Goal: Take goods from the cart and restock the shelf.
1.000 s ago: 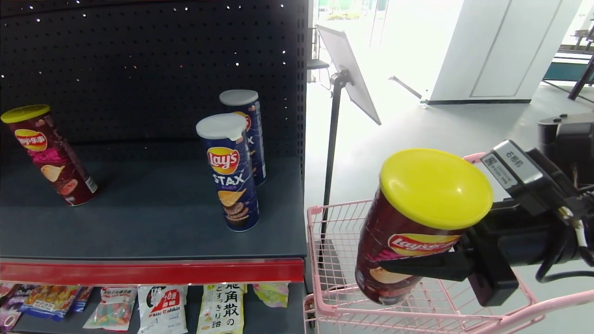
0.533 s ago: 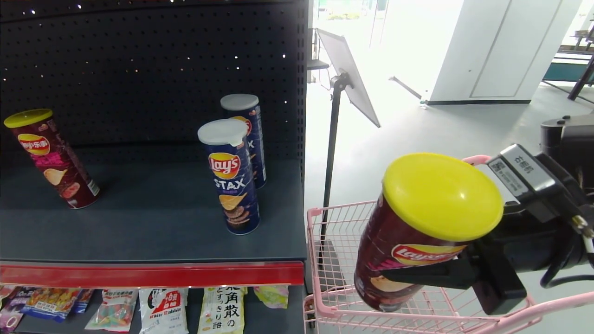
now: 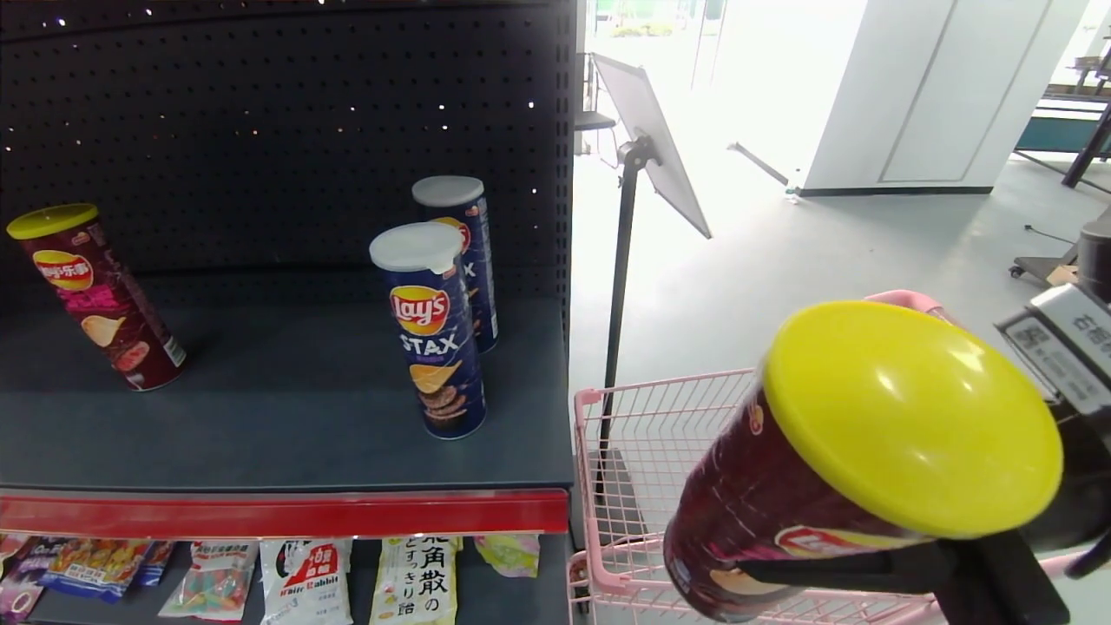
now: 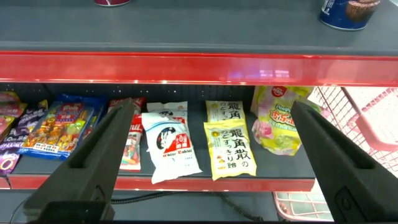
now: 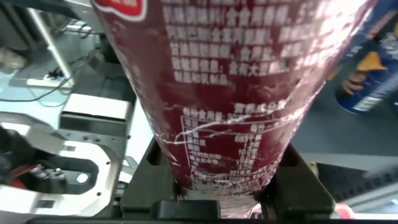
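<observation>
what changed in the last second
The right gripper, still shut on the red can, drew it nearer the head camera and to the right over the cart, tilting it more. The view itself shifted slightly early on. The three cans on the shelf stayed put.

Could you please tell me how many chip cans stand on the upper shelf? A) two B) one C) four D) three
D: the front blue can, rear blue can and left maroon can stand on the shelf; the held maroon can is in the right gripper.
</observation>
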Robot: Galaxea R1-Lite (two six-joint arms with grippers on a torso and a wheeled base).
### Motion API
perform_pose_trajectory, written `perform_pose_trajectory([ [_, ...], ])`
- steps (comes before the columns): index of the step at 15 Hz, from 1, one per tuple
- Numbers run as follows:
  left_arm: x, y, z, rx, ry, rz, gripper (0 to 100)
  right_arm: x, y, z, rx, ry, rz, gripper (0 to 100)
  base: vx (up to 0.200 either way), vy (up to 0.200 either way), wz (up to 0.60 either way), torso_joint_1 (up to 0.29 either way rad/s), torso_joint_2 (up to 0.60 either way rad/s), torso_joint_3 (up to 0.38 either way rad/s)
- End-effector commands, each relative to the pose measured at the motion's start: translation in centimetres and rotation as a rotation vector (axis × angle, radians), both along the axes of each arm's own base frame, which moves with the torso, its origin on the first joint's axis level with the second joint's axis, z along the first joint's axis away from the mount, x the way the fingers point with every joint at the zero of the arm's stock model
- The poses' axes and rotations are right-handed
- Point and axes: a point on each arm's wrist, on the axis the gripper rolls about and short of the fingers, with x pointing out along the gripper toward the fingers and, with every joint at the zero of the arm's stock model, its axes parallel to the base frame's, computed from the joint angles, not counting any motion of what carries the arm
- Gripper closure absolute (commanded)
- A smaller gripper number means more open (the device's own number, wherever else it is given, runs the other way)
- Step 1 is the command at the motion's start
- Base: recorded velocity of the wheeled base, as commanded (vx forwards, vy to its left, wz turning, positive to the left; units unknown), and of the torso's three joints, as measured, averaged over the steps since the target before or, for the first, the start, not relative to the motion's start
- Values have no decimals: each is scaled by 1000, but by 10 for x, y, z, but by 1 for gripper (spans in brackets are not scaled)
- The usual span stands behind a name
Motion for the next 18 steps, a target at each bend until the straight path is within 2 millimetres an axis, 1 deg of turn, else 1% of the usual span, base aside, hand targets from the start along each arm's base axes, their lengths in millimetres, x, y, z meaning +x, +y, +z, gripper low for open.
perform_pose_trajectory([
  [1,0,0,0,-1,0,1,0,-7,3,1,-1,-11,13,100,0,0,0,0,0,0],
  [5,0,0,0,-1,0,1,0,-9,9,-1,-25,-22,-27,100,0,0,0,0,0,0],
  [10,0,0,0,-2,0,1,0,-9,10,-1,-30,-22,-38,100,0,0,0,0,0,0],
  [18,0,0,0,-4,0,-1,0,-1,18,-8,-50,3,-25,100,0,200,0,4,0,0],
])
